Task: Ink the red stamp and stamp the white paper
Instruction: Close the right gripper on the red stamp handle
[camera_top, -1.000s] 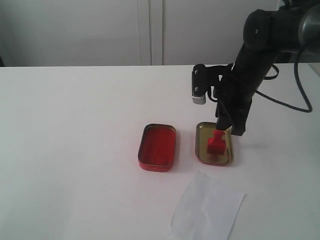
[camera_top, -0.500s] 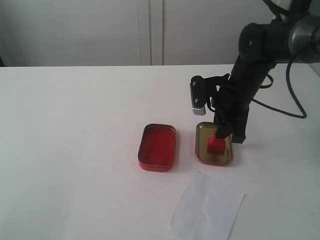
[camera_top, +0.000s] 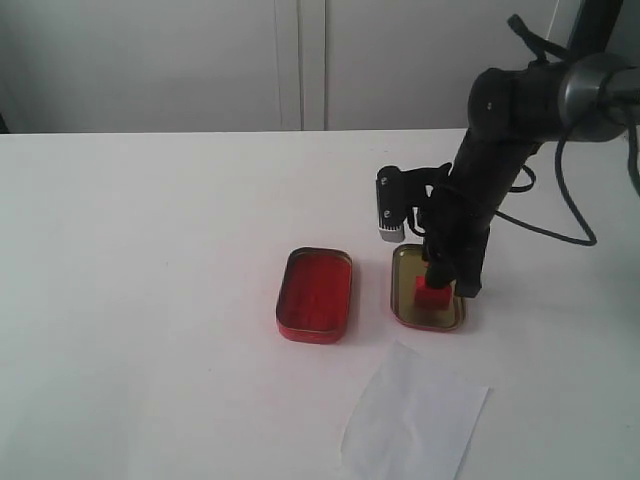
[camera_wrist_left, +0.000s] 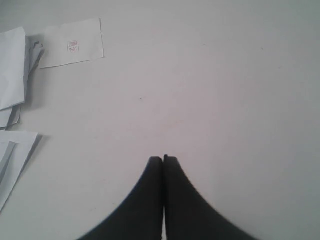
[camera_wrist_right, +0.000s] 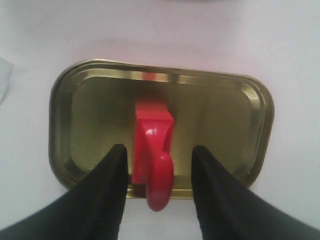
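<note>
A: Why do the right fingers (camera_wrist_right: 107, 192) stand so wide?
B: They straddle the stamp (camera_wrist_right: 152, 142) without touching it. A gap shows on each side of the knobbed handle, so nothing is held. It looks like the set-up for a pinch on that handle.
A: Where does the stamp sit?
B: Upright in the gold tin (camera_wrist_right: 160, 70), right between the fingers, with its block base on the tin's floor. The tin probably serves as its rest, keeping ink off the tabletop (camera_top: 150, 250).
A: And the ink?
B: The red tin (camera_top: 315, 293) lies just beside the gold one, off to one side of the fingers. It is open, so the stamp can be pressed straight in.
A: The paper (camera_top: 415, 415)?
B: Flat on the tabletop near both tins, apart from the fingers. It looks blank from here.
A: The left fingers (camera_wrist_left: 145, 205)?
B: Pressed together and empty, over bare tabletop. A stamped slip (camera_wrist_left: 72, 47) lies well apart from them, beside loose sheets (camera_wrist_left: 12, 60).
A: Any writing?
B: Only that slip's red imprint, too small to read. No brand shows on either tin.
</note>
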